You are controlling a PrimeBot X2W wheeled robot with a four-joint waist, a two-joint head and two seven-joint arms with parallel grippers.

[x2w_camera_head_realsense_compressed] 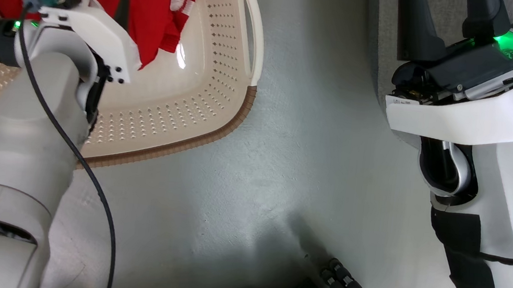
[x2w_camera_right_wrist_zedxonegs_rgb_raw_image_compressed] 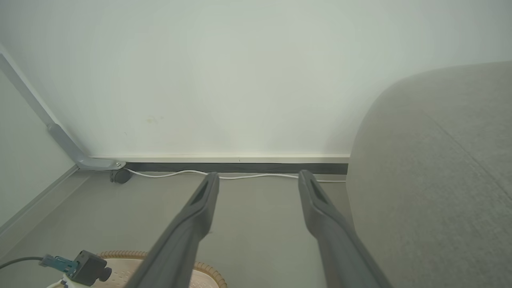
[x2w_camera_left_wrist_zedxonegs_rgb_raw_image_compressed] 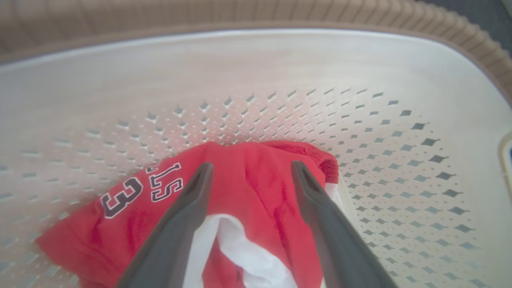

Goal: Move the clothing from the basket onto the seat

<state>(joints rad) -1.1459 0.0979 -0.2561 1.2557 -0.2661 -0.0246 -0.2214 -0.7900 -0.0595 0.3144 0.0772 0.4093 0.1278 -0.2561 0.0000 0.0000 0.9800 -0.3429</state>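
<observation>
Red clothing (x2w_camera_left_wrist_zedxonegs_rgb_raw_image_compressed: pixel 100 240) marked "3" in basket (x2w_camera_left_wrist_zedxonegs_rgb_raw_image_compressed: pixel 400 132); left end effector (x2w_camera_left_wrist_zedxonegs_rgb_raw_image_compressed: pixel 252 166) spread over it; right end effector (x2w_camera_right_wrist_zedxonegs_rgb_raw_image_compressed: pixel 259 175) spread too.

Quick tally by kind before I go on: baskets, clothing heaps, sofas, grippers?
Basket: 1
Red clothing heap: 1, garment count unclear
Sofa: 1
Grippers: 2, left gripper and right gripper, jaws open
Total: 5
</observation>
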